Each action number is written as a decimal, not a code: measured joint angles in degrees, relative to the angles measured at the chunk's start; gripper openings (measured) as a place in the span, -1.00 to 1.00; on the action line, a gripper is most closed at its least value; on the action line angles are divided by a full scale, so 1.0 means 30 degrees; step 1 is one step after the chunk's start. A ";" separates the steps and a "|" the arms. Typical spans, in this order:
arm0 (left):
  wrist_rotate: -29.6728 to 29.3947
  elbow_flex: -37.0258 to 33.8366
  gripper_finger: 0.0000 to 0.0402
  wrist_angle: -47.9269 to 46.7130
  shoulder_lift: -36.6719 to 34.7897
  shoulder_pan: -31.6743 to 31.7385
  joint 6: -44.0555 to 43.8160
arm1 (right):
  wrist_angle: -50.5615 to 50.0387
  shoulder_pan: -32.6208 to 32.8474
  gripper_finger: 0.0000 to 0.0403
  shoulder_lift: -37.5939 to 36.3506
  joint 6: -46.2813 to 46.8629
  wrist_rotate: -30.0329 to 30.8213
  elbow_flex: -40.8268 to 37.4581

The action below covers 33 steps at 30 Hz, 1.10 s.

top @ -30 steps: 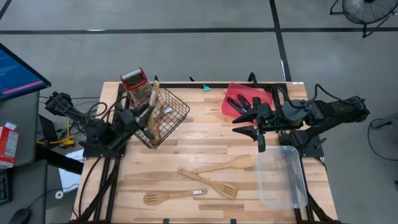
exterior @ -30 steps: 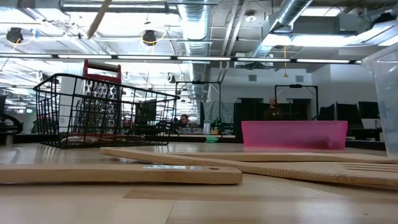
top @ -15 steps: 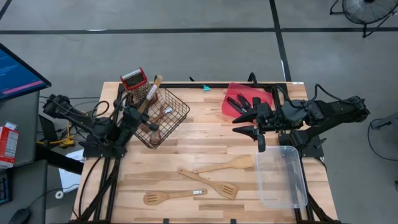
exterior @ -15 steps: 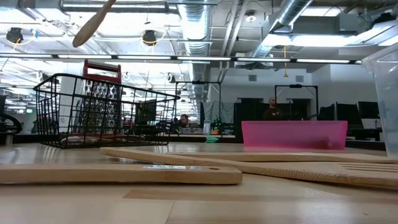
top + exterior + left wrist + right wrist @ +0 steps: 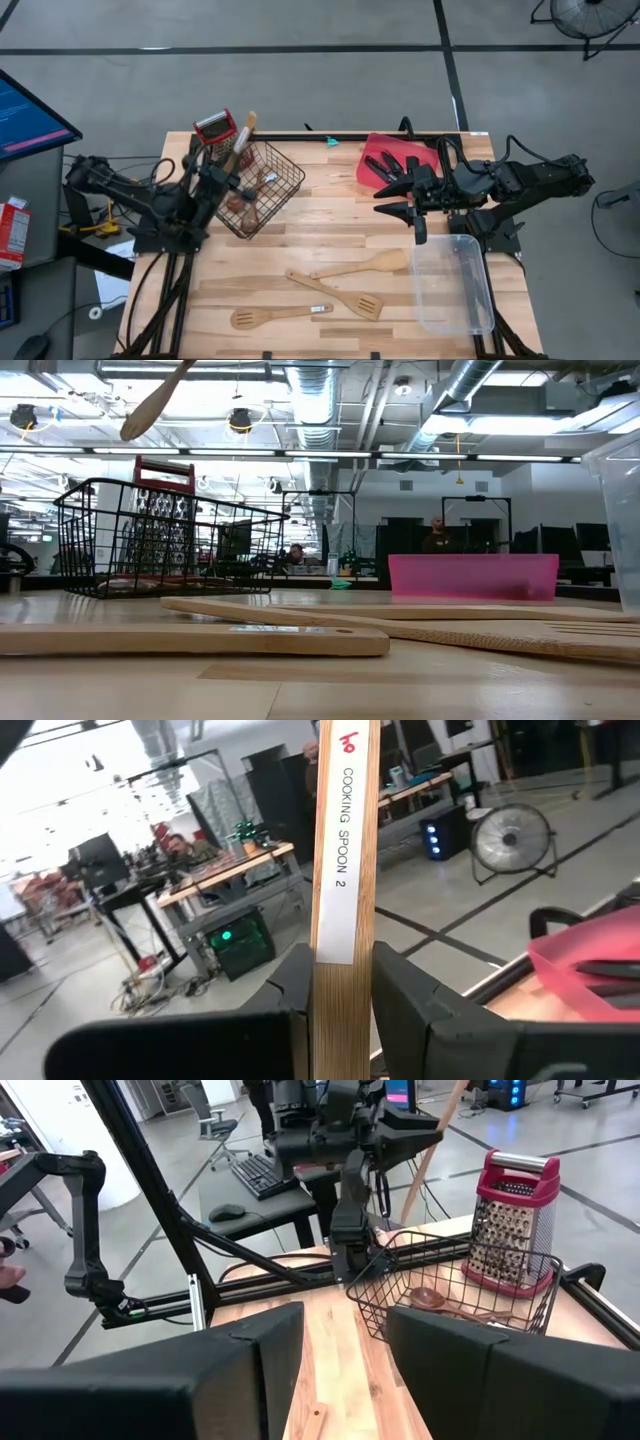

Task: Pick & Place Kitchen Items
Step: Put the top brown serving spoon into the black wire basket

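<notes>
Left gripper [image 5: 222, 176] pinching wooden cooking spoon [image 5: 343, 850] by its handle, raised over the wire basket [image 5: 262, 188], right gripper [image 5: 400, 193] parked near the red tray [image 5: 377, 150], fingers apart, apparently empty, three wooden utensils [image 5: 335, 287] lying on table [image 5: 330, 220].

The cooking spoon [image 5: 343, 870] clamped in the left pincer [image 5: 338, 990] runs past the frame's top edge, its bowl unseen there.

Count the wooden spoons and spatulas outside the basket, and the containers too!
Wooden utensils lying flat: 3
Cooking spoon held up by the left gripper: 1
Containers: 3, namely wire basket, red tray, clear bin
Total: 7
</notes>
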 joint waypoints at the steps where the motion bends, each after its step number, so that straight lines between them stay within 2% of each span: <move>1: 0.0004 0.0000 -0.76 -0.0011 -0.0001 0.0180 -0.0078 | 0.0000 -0.0016 -0.20 0.0000 -0.0002 0.0000 0.0000; 5: 0.0152 0.0000 -0.76 -0.0020 0.0004 0.0925 -0.0160 | -0.0004 -0.0327 -0.20 0.0000 0.0005 -0.0007 0.0000; 17: 0.3994 0.0000 -0.77 -0.0027 -0.0306 0.1694 -0.1083 | -0.0011 -0.0882 -0.20 0.0000 0.0056 -0.0015 0.0007; 23: 0.7843 0.0000 -0.77 -0.0119 -0.0286 0.1767 -0.1948 | -0.0011 -0.0882 -0.20 0.0000 0.0056 -0.0036 0.0007; 31: 1.1777 0.0000 -0.77 -0.3975 -0.0286 0.2219 -0.4937 | -0.0011 -0.0882 -0.20 0.0000 0.0056 -0.0093 0.0007; 33: 1.1848 0.0000 -0.77 -0.4822 -0.0086 0.2224 -0.5374 | -0.0018 -0.0882 -0.20 0.0000 0.0056 -0.0095 0.0007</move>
